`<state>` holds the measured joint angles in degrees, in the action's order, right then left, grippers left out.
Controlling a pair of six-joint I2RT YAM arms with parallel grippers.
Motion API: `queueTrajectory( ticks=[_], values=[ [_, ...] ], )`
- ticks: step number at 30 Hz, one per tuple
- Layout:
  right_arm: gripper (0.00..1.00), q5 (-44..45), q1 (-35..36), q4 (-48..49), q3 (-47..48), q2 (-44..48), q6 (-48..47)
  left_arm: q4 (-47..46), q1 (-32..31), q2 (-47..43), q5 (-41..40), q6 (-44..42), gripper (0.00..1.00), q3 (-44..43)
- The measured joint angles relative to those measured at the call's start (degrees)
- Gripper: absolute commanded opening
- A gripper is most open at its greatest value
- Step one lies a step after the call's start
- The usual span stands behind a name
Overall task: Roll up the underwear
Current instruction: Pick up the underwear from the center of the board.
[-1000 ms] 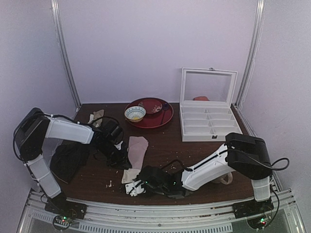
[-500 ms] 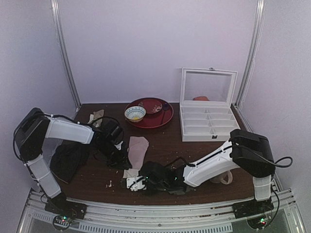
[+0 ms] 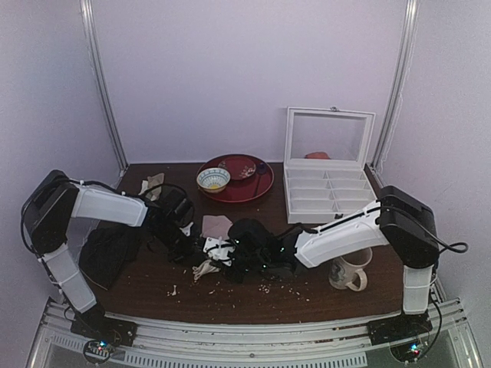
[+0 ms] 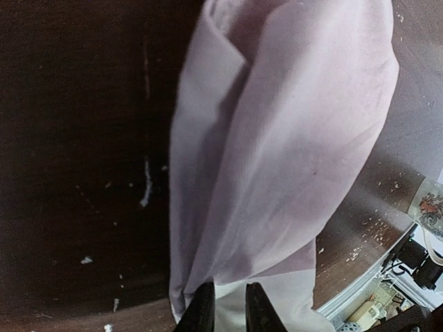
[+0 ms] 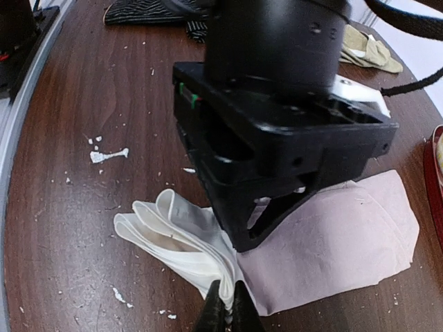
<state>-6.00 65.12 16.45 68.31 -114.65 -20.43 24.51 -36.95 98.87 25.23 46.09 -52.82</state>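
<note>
The underwear (image 3: 217,225) lies mid-table, pale pink, its whitish waistband (image 5: 173,235) bunched into fanned folds at the near end. My right gripper (image 5: 225,304) is shut on that waistband, pinching the folds just off the wood. My left gripper (image 4: 228,311) stands over the same garment with its jaws a narrow gap apart. Its fingertips (image 4: 202,310) rest where the pink cloth (image 4: 291,138) meets the white strip, and flat fabric shows in the gap. In the top view the two grippers meet at the underwear, left gripper (image 3: 186,242) beside right gripper (image 3: 212,256).
A mug (image 3: 349,270) stands near the right arm. At the back are a red tray (image 3: 253,192) holding a bowl (image 3: 212,179), and an open white compartment box (image 3: 326,192). A black cloth (image 3: 107,253) lies at left, a beige cloth (image 3: 153,184) behind it. Crumbs dot the wood.
The right gripper closed on the waistband and carried it from near the front edge back toward the left gripper, shortening the spread of pink cloth. The left arm stayed put.
</note>
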Motion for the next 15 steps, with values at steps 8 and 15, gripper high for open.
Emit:
queueTrajectory(
  ticks=[8,15],
  values=[
    [0.00,-5.9,-3.0,-5.1,4.7,-0.1,7.7,0.0,1.3,0.0,0.3,0.0,0.25,0.0],
    [0.00,-9.3,-4.5,-9.0,8.7,-1.6,13.9,-0.1,1.7,0.0,0.4,0.0,0.24,0.0]
  ],
)
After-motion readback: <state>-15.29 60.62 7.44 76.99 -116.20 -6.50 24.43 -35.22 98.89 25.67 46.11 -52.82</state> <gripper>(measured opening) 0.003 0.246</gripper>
